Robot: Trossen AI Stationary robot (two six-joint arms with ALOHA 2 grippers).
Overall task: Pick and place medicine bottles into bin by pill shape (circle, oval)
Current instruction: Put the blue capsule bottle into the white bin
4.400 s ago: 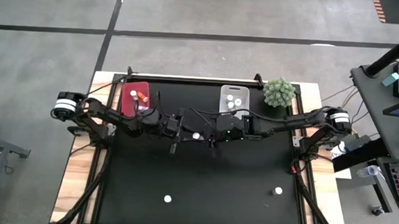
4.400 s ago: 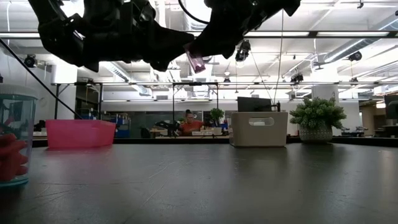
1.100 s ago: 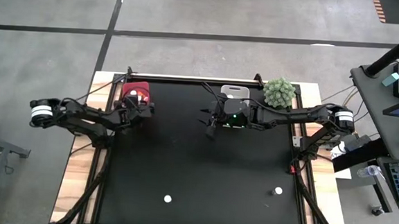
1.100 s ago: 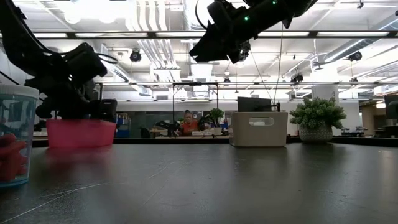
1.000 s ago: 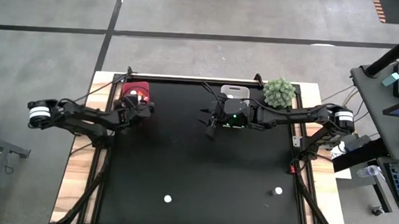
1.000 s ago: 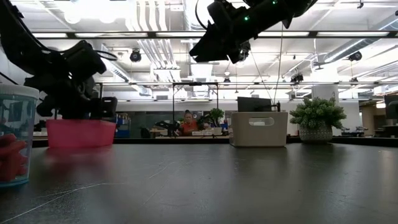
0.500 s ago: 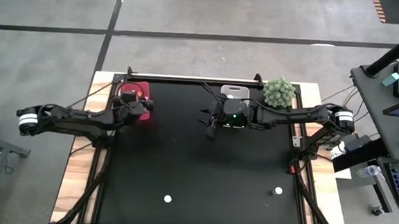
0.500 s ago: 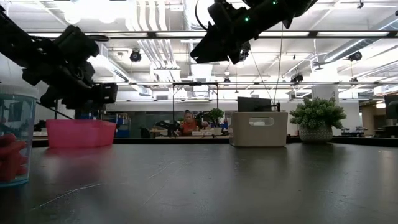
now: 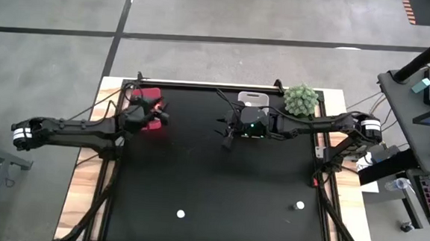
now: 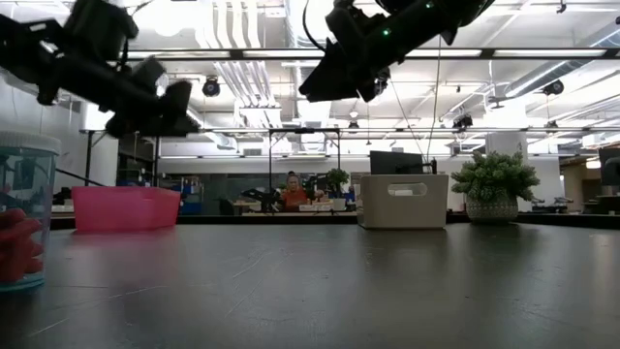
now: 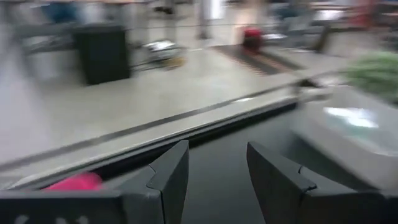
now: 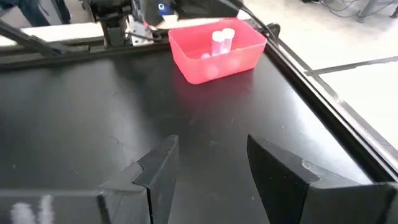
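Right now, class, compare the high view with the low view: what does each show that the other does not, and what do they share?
Only the high view shows the two white-capped vials standing on the black tabletop near its front edge, one toward the left and one toward the right.

Only the low view shows a clear cup holding something red and a person seated far off in the room.

Both show the pink plastic bin, the green spiky plant, and the left end effector and right end effector.
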